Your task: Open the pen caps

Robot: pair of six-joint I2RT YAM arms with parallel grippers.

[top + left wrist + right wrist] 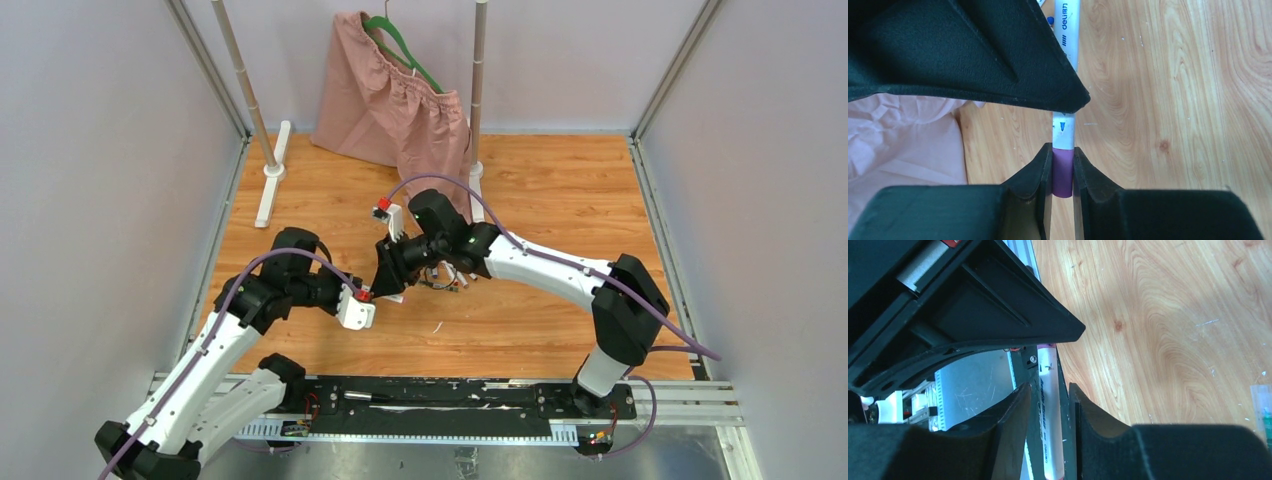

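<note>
Pen cap [1062, 175], purple, pinched tight by L gripper [1062, 150], R gripper [1049, 387] narrow round white barrel [1048, 430], contact unclear

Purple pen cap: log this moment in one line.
left tool: shut on purple cap | right tool: straddling pen barrel, grip unclear | cap: not yet off barrel

Plain grey walls [90, 150] enclose a wood-grain tabletop [560, 190], framed by metal corner posts [205, 65], with a pink garment [385, 100], perhaps shorts, on a green hanger [405, 50] between two rack poles [478, 80].
</note>
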